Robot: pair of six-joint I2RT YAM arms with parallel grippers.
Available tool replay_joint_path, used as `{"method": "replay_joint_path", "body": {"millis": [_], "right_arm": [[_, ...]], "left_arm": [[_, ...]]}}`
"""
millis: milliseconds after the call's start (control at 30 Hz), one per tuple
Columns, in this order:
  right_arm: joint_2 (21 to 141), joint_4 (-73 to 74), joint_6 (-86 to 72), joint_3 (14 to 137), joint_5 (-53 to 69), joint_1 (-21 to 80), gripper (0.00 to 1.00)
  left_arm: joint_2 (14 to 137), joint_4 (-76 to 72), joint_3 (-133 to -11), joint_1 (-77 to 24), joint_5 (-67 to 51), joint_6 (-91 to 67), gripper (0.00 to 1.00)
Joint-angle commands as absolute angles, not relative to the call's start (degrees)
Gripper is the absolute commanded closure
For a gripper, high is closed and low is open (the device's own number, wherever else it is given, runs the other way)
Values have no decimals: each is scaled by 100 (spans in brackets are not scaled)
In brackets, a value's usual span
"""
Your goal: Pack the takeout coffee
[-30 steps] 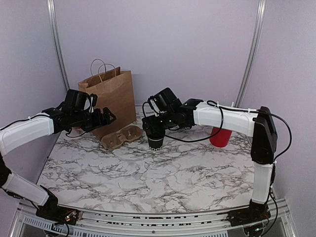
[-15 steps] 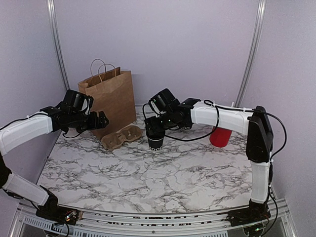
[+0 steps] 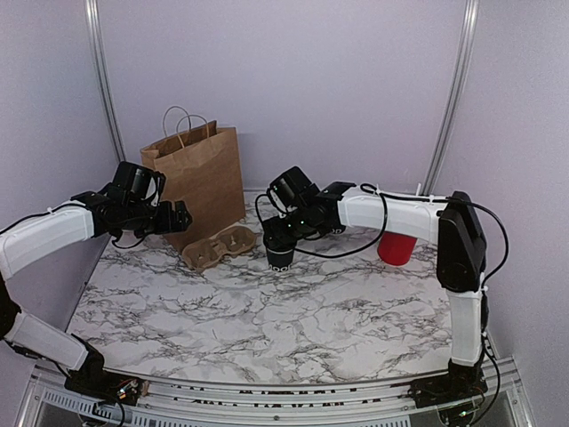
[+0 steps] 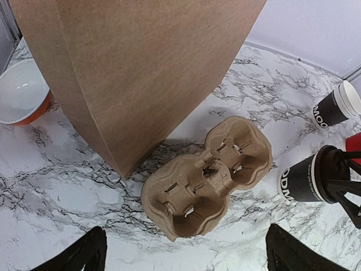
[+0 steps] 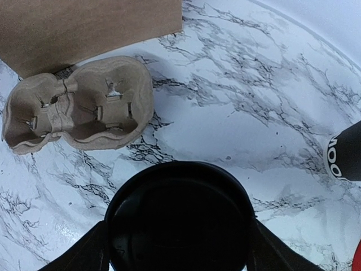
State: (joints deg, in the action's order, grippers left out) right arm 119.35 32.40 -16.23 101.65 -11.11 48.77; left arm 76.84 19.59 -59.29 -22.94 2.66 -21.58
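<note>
Presently the small black paper cup [image 3: 281,256] with round black plastic lid [image 5: 179,223] is stood on the marble surface [image 3: 267,329], just beside the brown pulp two-cup carrier [image 3: 220,245] and well back from the near edge. Its lid rim is flanked by the right tool [image 5: 180,253]; contact cannot be told. The left tool [image 4: 186,257] is spread wide.

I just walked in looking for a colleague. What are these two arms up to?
The right gripper is down over the small black paper coffee cup with the round black plastic lid, one finger on each side of the lid. Whether it grips yet is unclear. The cup stands on the marbled table beside the empty brown cardboard two-cup carrier. The left gripper hovers open by the brown paper bag, holding nothing. Nothing is packed yet.
</note>
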Motion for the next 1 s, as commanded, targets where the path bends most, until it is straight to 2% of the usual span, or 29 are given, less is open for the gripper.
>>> {"method": "replay_joint_path", "body": {"millis": [0, 467, 700, 967], "right_arm": [[12008, 3314, -1626, 10286, -1267, 4857, 22], [12187, 3398, -1825, 10425, -1455, 4948, 28], [11884, 3359, -1972, 10250, -1505, 4947, 33], [11490, 3346, -2024, 9893, -1560, 4951, 34]], "left_arm": [[7596, 1997, -5911, -2227, 299, -2108, 1], [7438, 1938, -5832, -2086, 121, -2179, 1], [7409, 1928, -5812, -2087, 45, -2205, 1], [7392, 1911, -5801, -2083, -9, -2217, 1]]}}
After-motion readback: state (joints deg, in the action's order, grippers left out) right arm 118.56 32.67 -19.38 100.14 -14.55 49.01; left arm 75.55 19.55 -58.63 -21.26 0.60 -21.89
